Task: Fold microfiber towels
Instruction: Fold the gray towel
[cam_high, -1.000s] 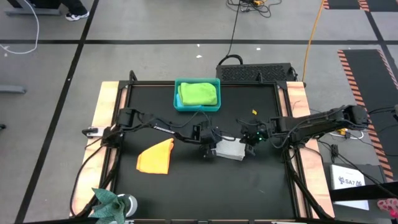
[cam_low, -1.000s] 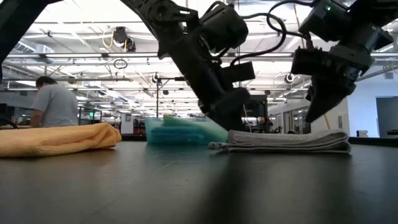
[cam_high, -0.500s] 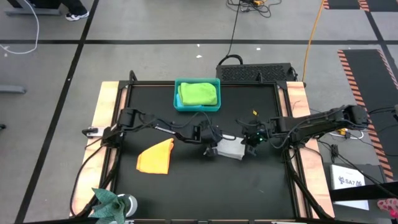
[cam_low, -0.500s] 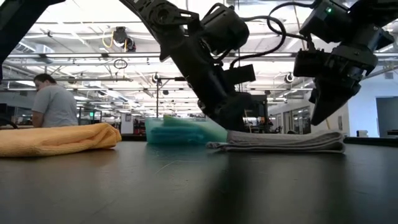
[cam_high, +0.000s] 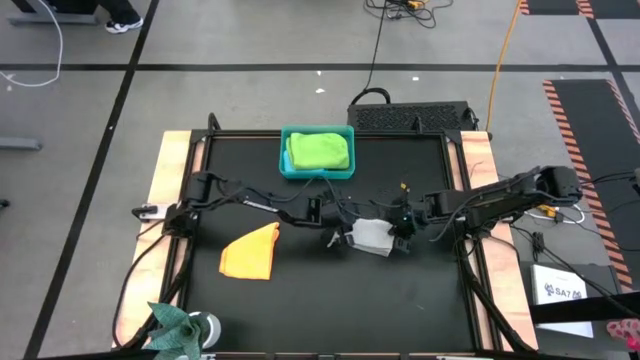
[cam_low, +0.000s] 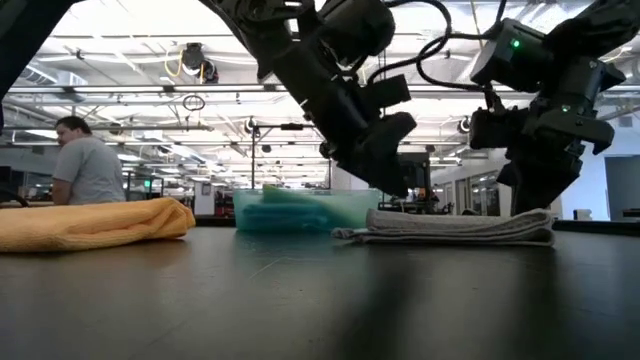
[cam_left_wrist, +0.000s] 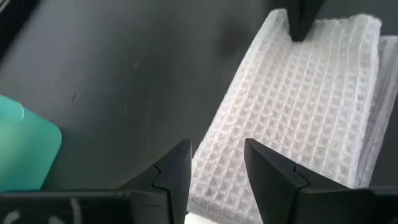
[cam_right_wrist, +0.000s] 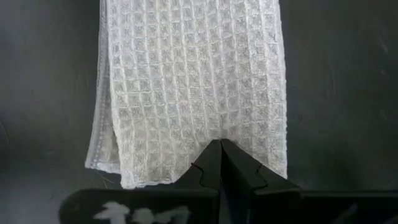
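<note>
Left hand (cam_left_wrist: 216, 163) over grey towel (cam_left_wrist: 298, 106) edge

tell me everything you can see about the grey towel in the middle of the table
The grey towel is a pale, waffle-textured cloth, folded into a flat stack of layers on the black table, right of centre. Its layered edges show from table height. The left gripper hangs open over one end; the right gripper, shut, sits at the other end, tips at the cloth. The orange towel lies apart from it.
</note>
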